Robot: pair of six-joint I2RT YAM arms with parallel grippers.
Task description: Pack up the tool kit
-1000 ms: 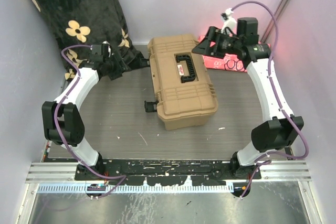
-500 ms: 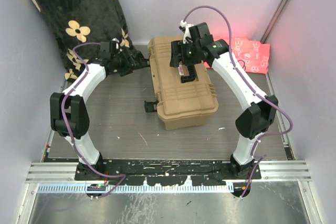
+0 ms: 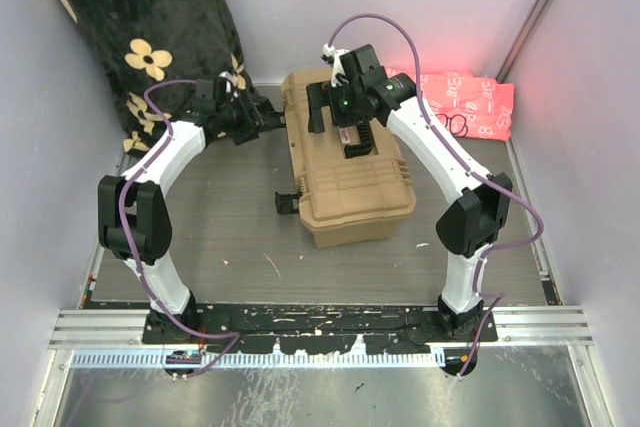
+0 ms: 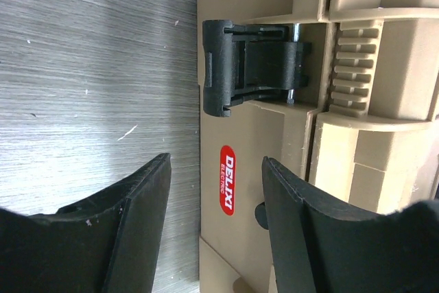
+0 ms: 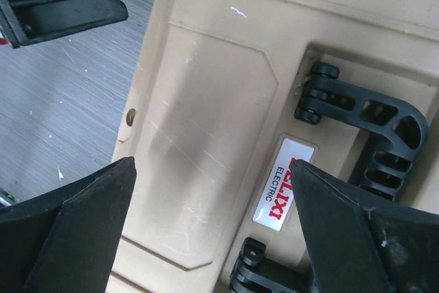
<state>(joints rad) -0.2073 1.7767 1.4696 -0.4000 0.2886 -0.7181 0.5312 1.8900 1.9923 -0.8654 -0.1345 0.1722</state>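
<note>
The tan toolbox (image 3: pixel 350 172) lies on the table with its ribbed lid down and its black handle (image 3: pixel 352 130) flat on top. My left gripper (image 3: pixel 272 119) is open at the box's left side, just short of the far black latch (image 4: pixel 250 66); the tan wall with a red label (image 4: pixel 228 180) shows between its fingers (image 4: pixel 147 197). My right gripper (image 3: pixel 333 115) hovers wide open over the lid's far end. In the right wrist view the gripper (image 5: pixel 212 169) frames bare lid, with the handle (image 5: pixel 370 128) and label (image 5: pixel 282 186) to the right.
The near latch (image 3: pixel 288 202) sticks out from the box's left side. A black floral blanket (image 3: pixel 150 27) hangs at the back left behind the left arm. A pink patterned cloth (image 3: pixel 465 102) lies at the back right. Walls close in on both sides.
My right arm has swung left from the pink cloth to above the toolbox lid, and its jaws have opened wider. The left gripper has shifted right, closer to the box's side.
</note>
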